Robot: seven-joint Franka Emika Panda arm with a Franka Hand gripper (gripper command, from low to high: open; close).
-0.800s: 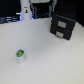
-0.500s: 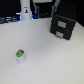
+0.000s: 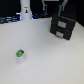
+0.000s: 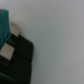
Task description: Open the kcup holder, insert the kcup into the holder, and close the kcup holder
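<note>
The black boxy kcup holder (image 3: 62, 26) sits shut on the white table (image 3: 47, 60), drawer front facing out for a pull. The small white green-topped kcup (image 3: 20, 54) waits well apart from it, upright, untouched. The gripper's jaws cannot be told.
</note>
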